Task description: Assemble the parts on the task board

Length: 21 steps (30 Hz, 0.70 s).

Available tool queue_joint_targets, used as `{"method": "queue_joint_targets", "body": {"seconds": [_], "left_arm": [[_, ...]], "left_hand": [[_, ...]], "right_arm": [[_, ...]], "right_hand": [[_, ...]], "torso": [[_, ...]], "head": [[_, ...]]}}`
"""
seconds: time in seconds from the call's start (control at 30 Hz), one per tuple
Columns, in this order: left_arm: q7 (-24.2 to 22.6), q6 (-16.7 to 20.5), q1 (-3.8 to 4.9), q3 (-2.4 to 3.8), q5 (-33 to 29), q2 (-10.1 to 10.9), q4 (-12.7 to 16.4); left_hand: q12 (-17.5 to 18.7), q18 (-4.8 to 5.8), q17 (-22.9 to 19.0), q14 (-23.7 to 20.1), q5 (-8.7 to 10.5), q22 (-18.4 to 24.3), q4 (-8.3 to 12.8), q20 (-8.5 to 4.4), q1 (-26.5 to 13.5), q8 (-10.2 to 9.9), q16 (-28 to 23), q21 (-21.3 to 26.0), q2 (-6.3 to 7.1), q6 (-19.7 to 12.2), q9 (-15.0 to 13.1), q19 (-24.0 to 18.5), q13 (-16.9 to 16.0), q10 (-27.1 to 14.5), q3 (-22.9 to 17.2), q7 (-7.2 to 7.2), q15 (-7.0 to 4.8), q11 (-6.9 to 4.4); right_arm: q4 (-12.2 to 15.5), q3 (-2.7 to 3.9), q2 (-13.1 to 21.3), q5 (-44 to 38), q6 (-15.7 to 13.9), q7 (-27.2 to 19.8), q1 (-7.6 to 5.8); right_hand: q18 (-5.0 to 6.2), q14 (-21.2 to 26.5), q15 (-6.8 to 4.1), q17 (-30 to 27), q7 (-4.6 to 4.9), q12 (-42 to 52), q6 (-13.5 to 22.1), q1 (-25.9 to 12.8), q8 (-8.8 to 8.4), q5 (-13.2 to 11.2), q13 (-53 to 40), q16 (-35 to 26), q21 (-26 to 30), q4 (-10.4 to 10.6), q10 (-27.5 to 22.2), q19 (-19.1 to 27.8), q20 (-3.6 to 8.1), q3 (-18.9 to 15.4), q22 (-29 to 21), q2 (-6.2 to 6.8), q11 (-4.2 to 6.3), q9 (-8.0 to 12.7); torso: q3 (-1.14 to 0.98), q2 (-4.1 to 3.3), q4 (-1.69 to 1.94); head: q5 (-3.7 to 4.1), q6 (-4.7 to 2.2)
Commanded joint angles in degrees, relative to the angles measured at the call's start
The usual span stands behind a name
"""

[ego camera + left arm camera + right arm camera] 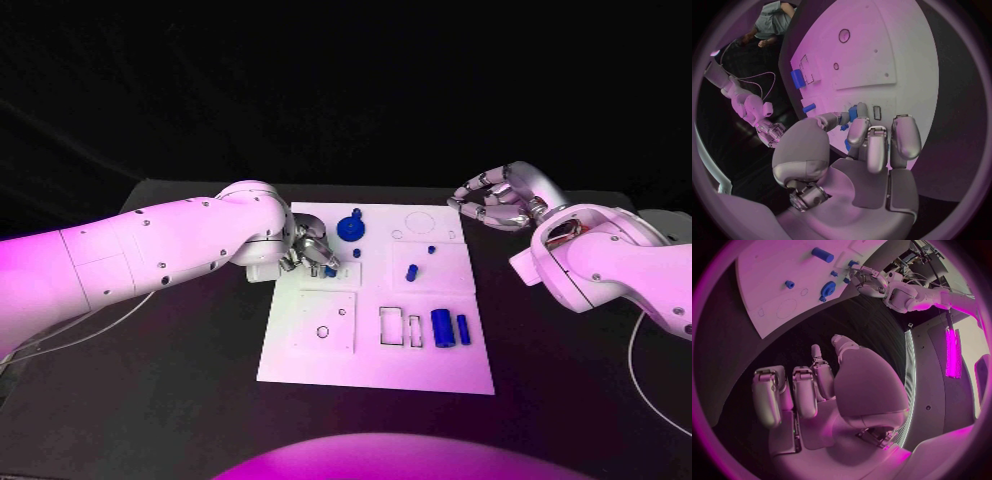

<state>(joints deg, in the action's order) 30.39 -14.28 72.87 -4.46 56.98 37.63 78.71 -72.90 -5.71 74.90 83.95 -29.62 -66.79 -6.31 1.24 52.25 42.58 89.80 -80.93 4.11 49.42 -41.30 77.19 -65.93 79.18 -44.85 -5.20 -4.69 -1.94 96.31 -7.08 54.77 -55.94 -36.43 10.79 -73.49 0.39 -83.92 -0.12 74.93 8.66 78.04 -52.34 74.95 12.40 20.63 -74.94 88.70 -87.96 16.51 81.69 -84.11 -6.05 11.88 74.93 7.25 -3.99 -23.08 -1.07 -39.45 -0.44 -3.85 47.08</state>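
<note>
In the head view, the left hand point(310, 252) sits at the upper left edge of the white board point(375, 345), pinching a small blue part point(330, 270). The left wrist view shows fingertips point(856, 116) closed on that part point(852, 114). In the right wrist view, the right hand point(811, 390) hangs released, fingers apart, over the dark tabletop point(817, 325).

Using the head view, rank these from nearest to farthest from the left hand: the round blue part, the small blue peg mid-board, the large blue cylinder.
From the left hand:
1. Round blue part, at the task board's far edge, just beyond the hand.
2. Small blue peg, mid-board, toward the right arm.
3. Large blue cylinder, on the board's nearer right part.
</note>
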Motion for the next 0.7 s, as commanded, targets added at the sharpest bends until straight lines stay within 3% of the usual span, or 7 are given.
{"method": "queue_joint_targets", "body": {"seconds": [0.03,0.7], "left_arm": [[-0.34,-1.54,-0.4,-0.25,-1.34,-0.31,0.4],[-0.36,-1.68,-0.18,0.06,-2.28,0.11,0.75]], "left_hand": [[-0.53,1.07,15.1,6.05,0.19,-0.21,4.43,0.02,0.06,-0.35,0.2,-0.45,-1.47,4.16,0.32,0.59,-0.42,0.96,-4.94,3.39,-0.56,-0.29],[-1.76,1.19,15.1,6.05,2.4,-0.77,4.33,-0.12,-2.79,-0.69,0.2,-0.6,-2.85,5.33,1.66,0.98,-2.44,1.93,-5.39,3.65,-0.68,-0.48]], "right_arm": [[0.02,0.01,-0.03,-0.06,0.13,-0.45,0.03],[0.02,0.01,0.01,-0.46,0.18,-0.42,0.04]], "right_hand": [[0.21,-5.25,-0.34,11.85,-0.16,0.15,0.3,0.18,0.39,0.71,-5.76,-0.3,0.17,-0.04,0.17,-4.7,0.48,0.51,13.69,0.37,0.33,0.08],[0.21,-5.26,-0.35,11.88,-0.14,0.18,0.43,0.19,0.67,3.57,-5.75,-0.3,0.19,-0.07,0.18,-4.7,0.5,1.87,13.71,0.94,0.33,0.28]], "torso": [[0.04,0.02,-0.01],[0.0,-0.02,-0.02]], "head": [[-0.08,0.07],[-0.07,0.26]]}}
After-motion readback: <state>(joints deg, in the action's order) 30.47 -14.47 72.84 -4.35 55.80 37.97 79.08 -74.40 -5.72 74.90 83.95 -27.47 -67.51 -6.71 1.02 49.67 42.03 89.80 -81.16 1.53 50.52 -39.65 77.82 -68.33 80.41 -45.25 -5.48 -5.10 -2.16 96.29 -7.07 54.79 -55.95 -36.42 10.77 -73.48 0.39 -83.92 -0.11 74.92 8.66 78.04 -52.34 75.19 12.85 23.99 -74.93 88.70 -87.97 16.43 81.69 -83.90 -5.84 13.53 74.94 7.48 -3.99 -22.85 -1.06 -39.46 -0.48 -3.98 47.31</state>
